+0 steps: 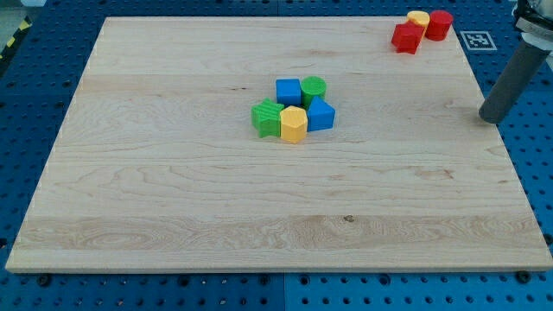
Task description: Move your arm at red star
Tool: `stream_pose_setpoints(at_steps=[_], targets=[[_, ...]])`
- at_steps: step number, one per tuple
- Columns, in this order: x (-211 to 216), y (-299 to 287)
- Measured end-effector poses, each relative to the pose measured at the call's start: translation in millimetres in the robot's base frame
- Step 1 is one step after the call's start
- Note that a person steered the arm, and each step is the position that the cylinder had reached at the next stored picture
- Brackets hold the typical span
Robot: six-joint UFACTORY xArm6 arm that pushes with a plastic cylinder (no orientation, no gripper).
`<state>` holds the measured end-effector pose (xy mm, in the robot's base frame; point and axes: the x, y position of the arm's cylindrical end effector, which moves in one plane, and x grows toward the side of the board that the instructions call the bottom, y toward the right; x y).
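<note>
A red star-like block (pixel 407 37) sits near the board's top right corner. A small yellow block (pixel 418 18) touches it, and a red round block (pixel 439 24) touches the yellow one on its right. My tip (pixel 490 118) rests at the board's right edge, below and to the right of the red star and well apart from it. The dark rod slants up to the view's right edge.
A cluster stands at the board's middle: a blue cube (pixel 289 91), a green cylinder (pixel 314 87), a second blue block (pixel 320 114), a yellow hexagonal block (pixel 294 125) and a green star (pixel 267 117). A printed marker tag (pixel 478 39) lies off the board's top right.
</note>
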<state>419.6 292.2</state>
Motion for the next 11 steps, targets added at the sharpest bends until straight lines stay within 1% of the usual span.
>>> stream_pose_setpoints(at_steps=[1,3,5,6,8,11], targets=[[0,0],[-25,8],[-32,8],[-55,8],[-116,0],[-141,-25]])
